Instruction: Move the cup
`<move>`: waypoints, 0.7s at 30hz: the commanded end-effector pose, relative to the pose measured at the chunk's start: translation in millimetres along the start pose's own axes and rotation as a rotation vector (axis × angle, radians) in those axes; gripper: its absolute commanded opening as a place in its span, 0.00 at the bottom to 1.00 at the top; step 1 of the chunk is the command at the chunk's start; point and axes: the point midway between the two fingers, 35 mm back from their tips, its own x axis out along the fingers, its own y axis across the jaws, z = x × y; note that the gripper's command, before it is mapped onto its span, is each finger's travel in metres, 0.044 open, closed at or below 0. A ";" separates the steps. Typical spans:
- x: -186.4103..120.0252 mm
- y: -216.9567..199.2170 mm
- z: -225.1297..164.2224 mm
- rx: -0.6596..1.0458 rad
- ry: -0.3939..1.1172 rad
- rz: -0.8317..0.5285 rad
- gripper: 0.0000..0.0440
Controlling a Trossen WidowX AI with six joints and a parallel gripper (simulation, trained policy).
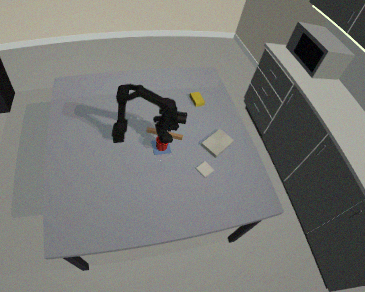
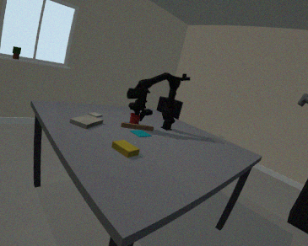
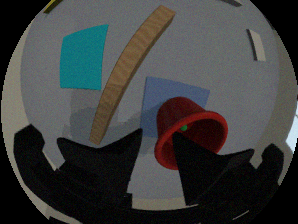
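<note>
The red cup stands on the blue pad. In the wrist view its mouth faces the camera and a green marble shows inside; other marbles cannot be made out. My gripper is partly open with nothing between its fingers. It is low over the cup, with the right finger in front of the cup's mouth and the left finger outside the cup. The teal pad is bare; the arm hides it in the top view.
A wooden bar lies between the two pads. A yellow block, a beige slab and a small pale tile lie farther off on the table.
</note>
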 end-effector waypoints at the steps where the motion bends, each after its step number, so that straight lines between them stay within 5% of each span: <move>1: 16.2 -0.9 -0.9 -0.052 0.012 0.008 0.40; 3: 22.3 -0.8 -0.3 -0.080 0.010 0.013 0.38; 10: 34.4 -2.9 -0.8 -0.191 0.011 0.015 0.00; 21: 20.7 -7.3 7.7 -0.321 -0.033 0.007 0.00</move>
